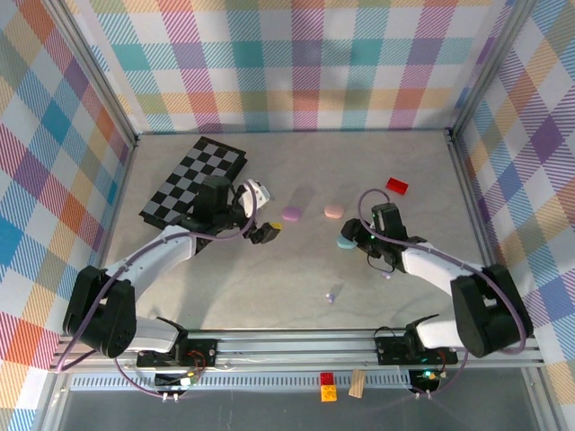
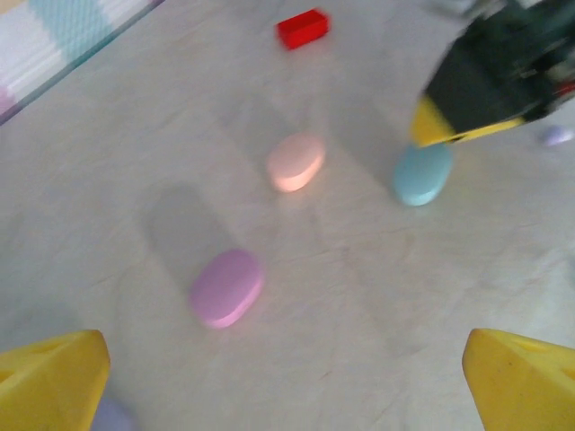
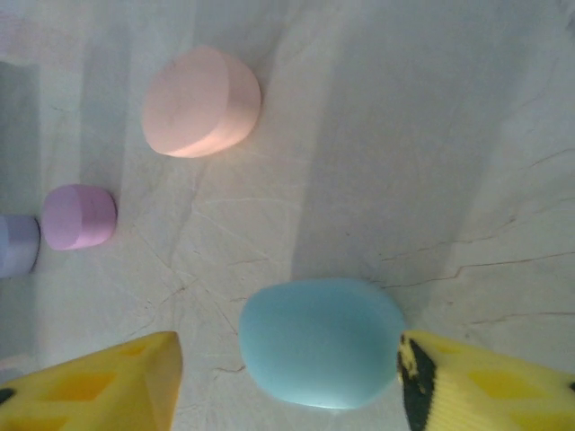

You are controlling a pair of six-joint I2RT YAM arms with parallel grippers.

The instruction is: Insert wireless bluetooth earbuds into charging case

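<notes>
Four pebble-shaped cases lie shut on the table: purple (image 1: 291, 214) (image 2: 226, 287), pink (image 1: 333, 211) (image 2: 296, 162), light blue (image 1: 344, 242) (image 3: 322, 341) and bluish-lavender. My right gripper (image 1: 352, 235) (image 3: 287, 359) is open and straddles the blue case. Its right finger (image 3: 485, 386) touches the case's edge, while the left finger (image 3: 99, 386) stands apart. My left gripper (image 1: 265, 232) (image 2: 287, 377) hangs open over bare table, just short of the purple case. One tiny lavender earbud (image 1: 331, 296) lies in the near middle. Another earbud (image 1: 387, 275) (image 2: 559, 136) rests by my right arm.
A red block (image 1: 396, 186) (image 2: 302, 28) sits at the back right. A folded checkerboard (image 1: 193, 180) lies at the back left. The bluish-lavender case shows beside my left finger. Loose blocks (image 1: 328, 386) rest on the rail in front.
</notes>
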